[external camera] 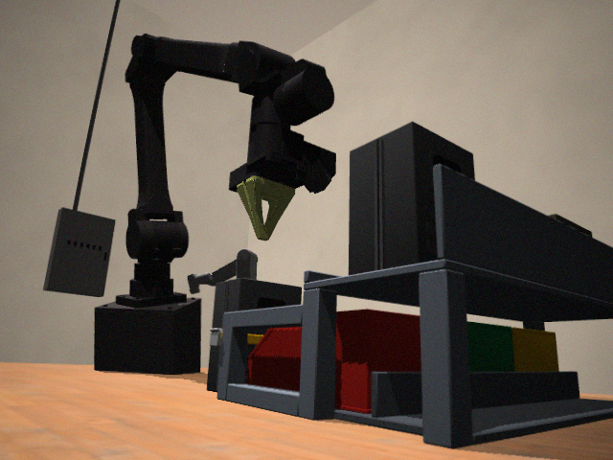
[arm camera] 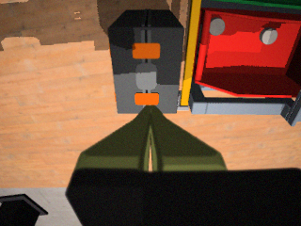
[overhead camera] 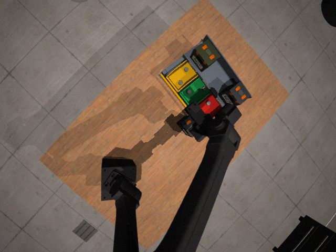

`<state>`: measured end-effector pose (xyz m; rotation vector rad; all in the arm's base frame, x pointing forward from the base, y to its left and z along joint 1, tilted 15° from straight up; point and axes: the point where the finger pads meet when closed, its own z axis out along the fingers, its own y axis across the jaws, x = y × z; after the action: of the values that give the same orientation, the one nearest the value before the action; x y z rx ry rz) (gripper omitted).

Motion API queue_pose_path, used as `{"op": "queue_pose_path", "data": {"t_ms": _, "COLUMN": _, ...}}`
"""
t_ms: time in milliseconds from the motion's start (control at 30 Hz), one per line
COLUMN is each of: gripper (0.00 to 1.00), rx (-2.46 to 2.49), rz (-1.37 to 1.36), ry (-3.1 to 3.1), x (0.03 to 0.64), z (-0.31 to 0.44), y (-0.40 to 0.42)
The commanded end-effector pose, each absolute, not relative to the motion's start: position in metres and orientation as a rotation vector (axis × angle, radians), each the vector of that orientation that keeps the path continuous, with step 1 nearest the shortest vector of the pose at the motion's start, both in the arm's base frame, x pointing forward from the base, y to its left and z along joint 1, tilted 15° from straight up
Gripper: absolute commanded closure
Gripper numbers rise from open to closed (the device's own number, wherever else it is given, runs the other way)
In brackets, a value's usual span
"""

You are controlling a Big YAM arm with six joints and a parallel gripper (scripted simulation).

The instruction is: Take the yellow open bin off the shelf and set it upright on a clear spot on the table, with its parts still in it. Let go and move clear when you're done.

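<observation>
The yellow bin point(overhead camera: 182, 75) point(external camera: 534, 349) sits in the lower level of the grey shelf point(overhead camera: 214, 73) point(external camera: 445, 346) point(arm camera: 240, 107), at the end of the row, with two round grey parts showing inside. A green bin point(overhead camera: 193, 96) point(external camera: 489, 346) stands beside it, then a red bin point(overhead camera: 211, 108) point(external camera: 381, 341) point(arm camera: 235, 52). My gripper point(external camera: 264, 238) point(arm camera: 150, 112) is shut and empty, pointing down high above the table. In the wrist view its tips overlap the near edge of a black case. In the top view the arm hides the fingertips.
That black case point(external camera: 247, 291) point(arm camera: 127, 80) stands on the table point(overhead camera: 163, 163) point(external camera: 99, 421) against the shelf's front, near the red bin. A yellow rail point(overhead camera: 172, 91) point(arm camera: 189, 61) runs along that front. A dark case point(external camera: 381, 213) and an olive case point(overhead camera: 207, 58) stand on the upper level.
</observation>
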<state>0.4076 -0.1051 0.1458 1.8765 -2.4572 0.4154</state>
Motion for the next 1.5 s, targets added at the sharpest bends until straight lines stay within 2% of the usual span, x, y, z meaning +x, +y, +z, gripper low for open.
{"op": "queue_pose_path", "data": {"t_ms": 0, "gripper": 1.0, "rx": 1.879, "rz": 0.476, "ry": -2.483, "x": 0.426, "z": 0.17, "y": -0.104}}
{"op": "queue_pose_path", "data": {"t_ms": 1467, "gripper": 1.0, "rx": 1.882, "rz": 0.457, "ry": -2.472, "x": 0.435, "z": 0.162, "y": -0.091}}
